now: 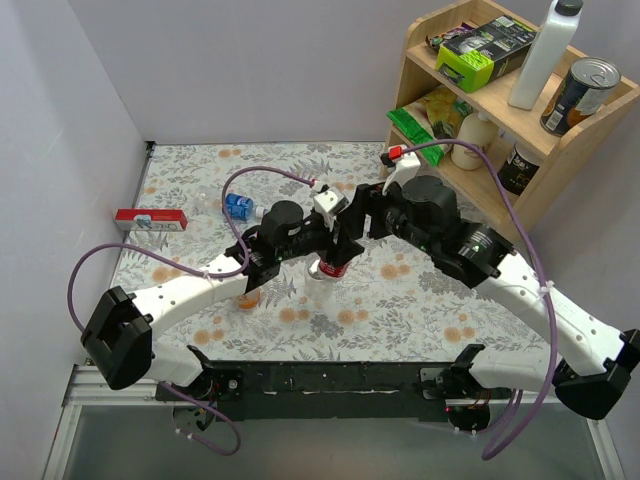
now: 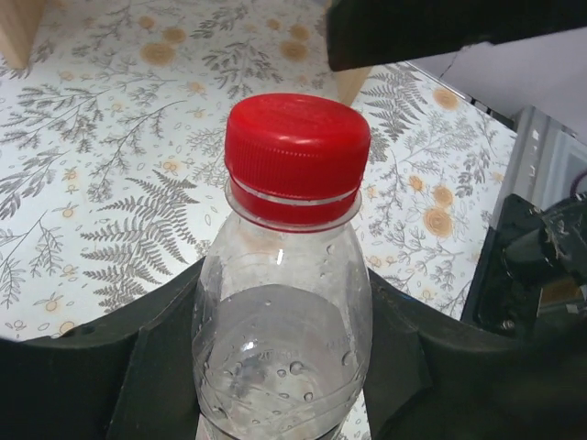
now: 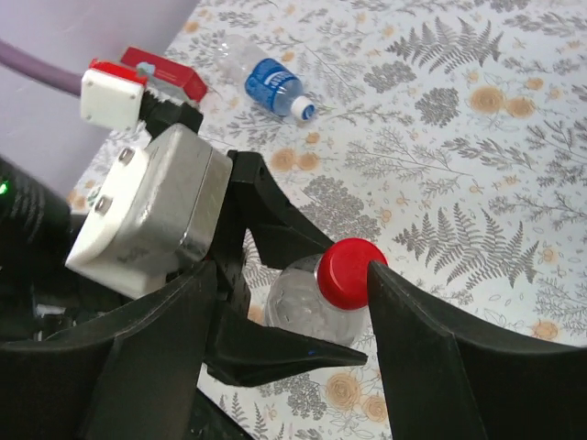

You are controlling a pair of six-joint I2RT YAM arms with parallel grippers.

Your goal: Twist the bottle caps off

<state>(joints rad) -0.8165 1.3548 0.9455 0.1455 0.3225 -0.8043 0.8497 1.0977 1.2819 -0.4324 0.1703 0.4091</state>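
Note:
A clear bottle with a red label (image 1: 329, 268) is held up over the table's middle, its red cap (image 2: 295, 156) screwed on. My left gripper (image 1: 316, 260) is shut on the bottle's body (image 2: 280, 357), one black finger on each side. My right gripper (image 1: 346, 236) hovers over the cap (image 3: 352, 273), open. Its fingertips are still clear of the cap and stand well apart. A blue-labelled bottle (image 1: 237, 207) with a bluish-white cap (image 3: 304, 112) lies at the back left. An orange-liquid bottle (image 1: 248, 298) shows partly under my left arm.
A red box (image 1: 150, 220) lies by the left wall. A wooden shelf (image 1: 570, 140) at the back right holds a tall white bottle (image 1: 545, 50), a can (image 1: 580, 95), a cream bottle (image 1: 470, 140) and packets.

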